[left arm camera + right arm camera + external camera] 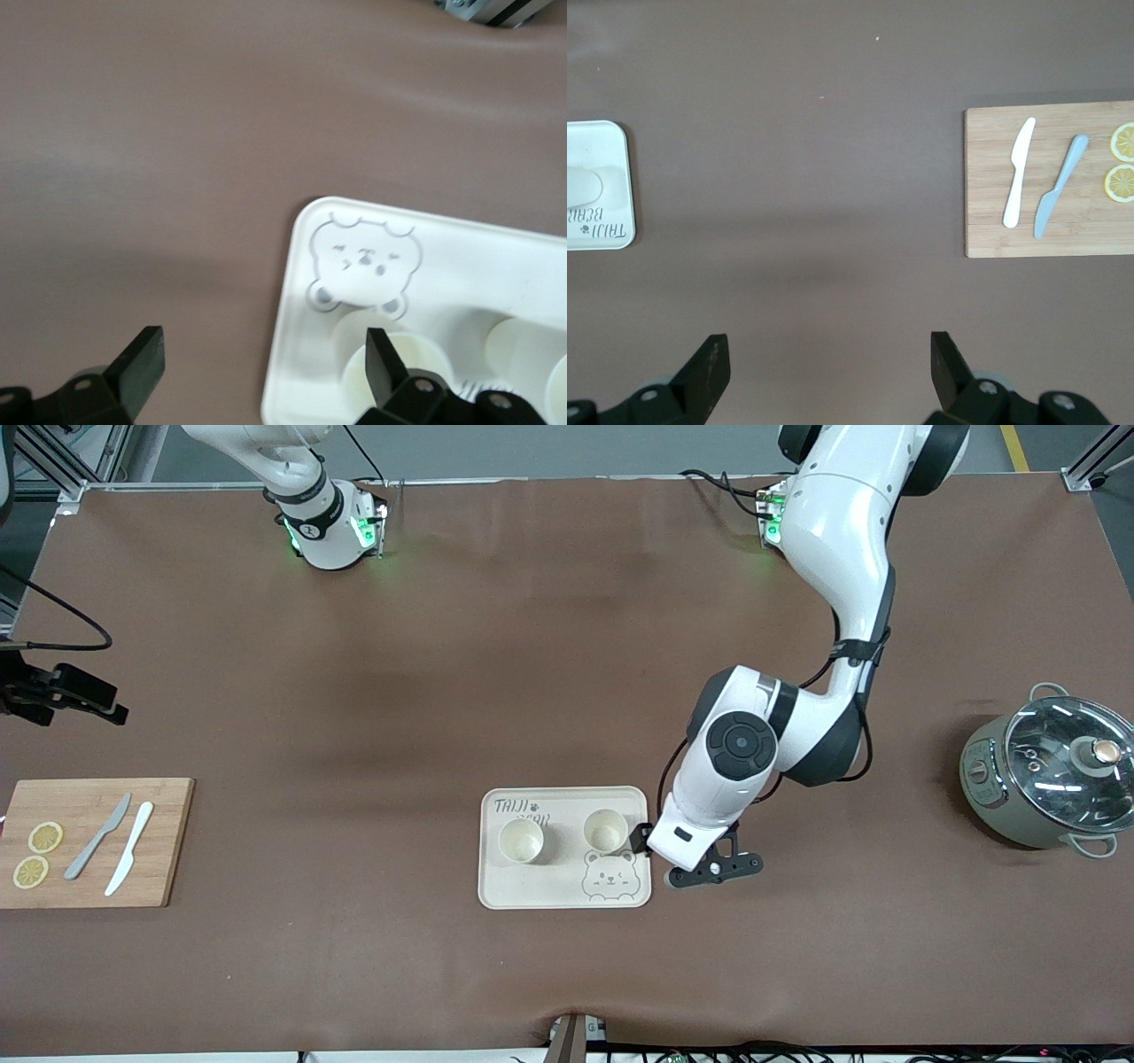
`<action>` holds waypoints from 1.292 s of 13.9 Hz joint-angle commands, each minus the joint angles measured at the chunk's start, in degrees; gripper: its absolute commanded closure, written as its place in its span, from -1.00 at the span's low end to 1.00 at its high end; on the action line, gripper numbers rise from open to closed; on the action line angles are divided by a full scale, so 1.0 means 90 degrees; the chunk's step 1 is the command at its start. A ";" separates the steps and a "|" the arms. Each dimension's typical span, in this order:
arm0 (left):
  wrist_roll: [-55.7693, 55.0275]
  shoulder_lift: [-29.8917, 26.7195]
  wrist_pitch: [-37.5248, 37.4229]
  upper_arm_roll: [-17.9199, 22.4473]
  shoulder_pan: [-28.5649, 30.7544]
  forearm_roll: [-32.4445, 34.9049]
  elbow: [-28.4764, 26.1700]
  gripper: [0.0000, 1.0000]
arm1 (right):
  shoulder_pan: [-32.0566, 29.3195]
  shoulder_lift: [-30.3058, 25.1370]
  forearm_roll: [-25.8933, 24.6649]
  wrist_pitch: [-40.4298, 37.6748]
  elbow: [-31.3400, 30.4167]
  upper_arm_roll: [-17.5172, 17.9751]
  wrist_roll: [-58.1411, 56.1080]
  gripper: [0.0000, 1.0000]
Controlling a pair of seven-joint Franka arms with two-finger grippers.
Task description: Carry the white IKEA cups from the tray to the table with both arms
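Tray (567,895) sits lowest in the front frame, low centre, long axis running across the frame btwn the two arm ends; bear print at its lower corner toward the left arm's end, "TAIJI" text at the upper corner toward the right arm's end. Both white IKEA cups on it, upright, mouths up, side by side along the tray's long axis: first cup (520,841) toward the right arm's end, second cup (606,830) toward the left arm's end, a gap btwn them, not touching. Cups are round so no long axis of their own; taper narrows downward.

Left gripper (709,868) just off the tray's short edge at the left arm's end, low, right-centre of the front frame. In the left wrist view its fingers (142,359) stand wide apart w/ nothing btwn them: one finger over bare table, the other over the tray edge beside the second cup.

Right gripper (824,363): at the left edge of the front view; right wrist view shows jaws spread wide, empty, over bare brown table (354,691). Arm moves.

Other items: wooden board (93,841) at lower left of front frame w/ two knives (115,841) and two lemon slices (37,855). Pot w/ glass lid (1050,775) at right edge.
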 commanded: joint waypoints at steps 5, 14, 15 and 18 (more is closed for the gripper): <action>-0.0477 0.0530 0.0351 -0.0076 -0.0389 -0.0151 0.0162 -1.00 | 0.0066 0.0210 0.0556 0.0038 0.0123 0.0024 -0.0186 -1.00; -0.0614 0.0804 0.0496 -0.0047 -0.0565 -0.0024 0.0084 -1.00 | 0.1373 0.0795 0.0604 0.0631 0.0143 0.0034 0.1208 -1.00; -0.0556 0.0813 0.0536 -0.0047 -0.0565 -0.0015 0.0045 -1.00 | 0.1655 0.0912 0.0585 0.0885 0.0143 0.0034 0.1607 -1.00; -0.0614 0.0872 0.0546 -0.0056 -0.0575 0.0015 0.0006 -1.00 | 0.2204 0.1283 0.0536 0.1287 0.0153 0.0025 0.2546 -1.00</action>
